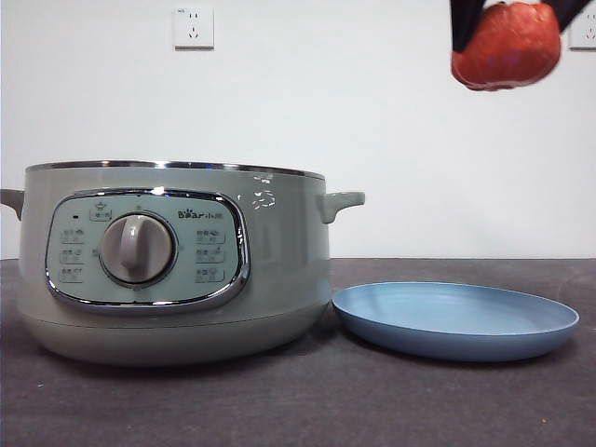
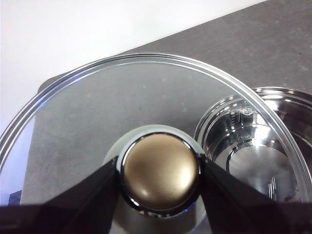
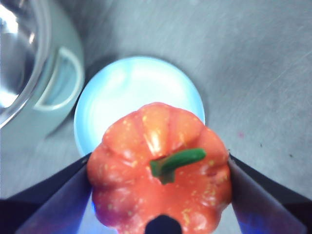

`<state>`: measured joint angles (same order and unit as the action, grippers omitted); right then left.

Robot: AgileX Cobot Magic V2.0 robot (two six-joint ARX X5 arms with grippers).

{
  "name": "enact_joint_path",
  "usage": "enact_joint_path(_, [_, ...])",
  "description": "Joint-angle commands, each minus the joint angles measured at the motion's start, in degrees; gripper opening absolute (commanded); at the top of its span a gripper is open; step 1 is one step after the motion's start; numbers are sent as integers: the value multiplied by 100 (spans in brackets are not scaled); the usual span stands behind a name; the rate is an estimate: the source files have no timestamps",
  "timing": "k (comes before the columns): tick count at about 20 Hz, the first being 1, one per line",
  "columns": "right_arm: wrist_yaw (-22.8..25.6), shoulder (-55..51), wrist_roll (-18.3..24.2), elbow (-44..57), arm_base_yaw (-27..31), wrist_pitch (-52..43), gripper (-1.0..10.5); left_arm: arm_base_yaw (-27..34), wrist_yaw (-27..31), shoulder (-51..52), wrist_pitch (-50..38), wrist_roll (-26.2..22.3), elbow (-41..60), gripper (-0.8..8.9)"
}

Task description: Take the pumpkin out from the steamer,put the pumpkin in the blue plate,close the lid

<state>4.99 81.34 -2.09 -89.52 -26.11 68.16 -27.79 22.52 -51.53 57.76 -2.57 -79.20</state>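
Observation:
My right gripper (image 3: 159, 180) is shut on the orange-red pumpkin (image 3: 161, 170) and holds it high above the blue plate (image 3: 131, 92). In the front view the pumpkin (image 1: 506, 47) hangs at the top right between the black jaws of the right gripper (image 1: 507, 23), over the blue plate (image 1: 456, 319). The sage-green steamer (image 1: 172, 261) stands open at the left, with no lid on it. My left gripper (image 2: 160, 175) is shut on the knob (image 2: 160, 169) of the glass lid (image 2: 122, 97) and holds it up beside the open steamer (image 2: 273, 146).
The dark grey table (image 1: 372, 400) runs under the steamer and the plate. A white wall with a socket (image 1: 194, 26) stands behind. The steamer's side handle (image 1: 342, 202) points toward the plate.

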Motion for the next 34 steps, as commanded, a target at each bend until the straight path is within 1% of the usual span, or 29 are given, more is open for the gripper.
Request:
enact_joint_path(1, [-13, -393, -151, 1029, 66, -686, -15, 0, -144, 50, -286, -46, -76, -8])
enact_joint_path(3, [-46, -546, -153, 1609, 66, -1141, -15, 0, -181, 44, -286, -46, -76, -8])
enact_joint_path(7, [-87, -439, -153, 2302, 50, -2124, -15, 0, -201, 44, -284, -42, -76, -8])
enact_joint_path(10, [-538, -81, -149, 2472, 57, -2671, -15, 0, -201, 44, -284, -39, -79, -8])
enact_joint_path(11, [-625, 70, -149, 2474, 55, -2756, -15, 0, -201, 44, -284, -35, -76, -8])
enact_joint_path(14, [-647, 643, -146, 2474, 55, -3008, -15, -2, -201, 39, -286, -22, -76, -8])
enact_joint_path(19, [-643, 1547, -146, 2474, 55, -3053, -15, 0, -201, 17, -289, -24, -76, -8])
enact_joint_path(21, [-638, 1755, -146, 2474, 55, -3086, 7, 0, -201, -4, -286, -24, -79, -8])
enact_joint_path(24, [-640, 1784, -151, 2474, 55, -3112, 12, 0, -201, -4, -286, -26, -76, -8])
enact_joint_path(25, [-640, 1784, -153, 2474, 55, -3106, 82, 0, -201, -4, -286, -26, -76, -8])
enact_joint_path(26, [-640, 1784, -188, 2474, 55, -3077, 211, 0, -201, -4, -284, -26, -76, -8])
enact_joint_path(27, [-632, 1784, -240, 2474, 55, -3047, 388, 0, -201, -4, -286, -26, -76, -8])
enact_joint_path(28, [-632, 1784, -249, 2474, 55, -3038, 507, 0, -201, -4, -286, -26, -76, -8])
enact_joint_path(29, [-632, 1784, -286, 2474, 55, -3038, 577, 0, -203, -4, -289, -26, -76, -8])
enact_joint_path(34, [-647, 1692, -299, 2474, 42, -3056, 567, 0, -205, -4, -361, -50, -76, -8])
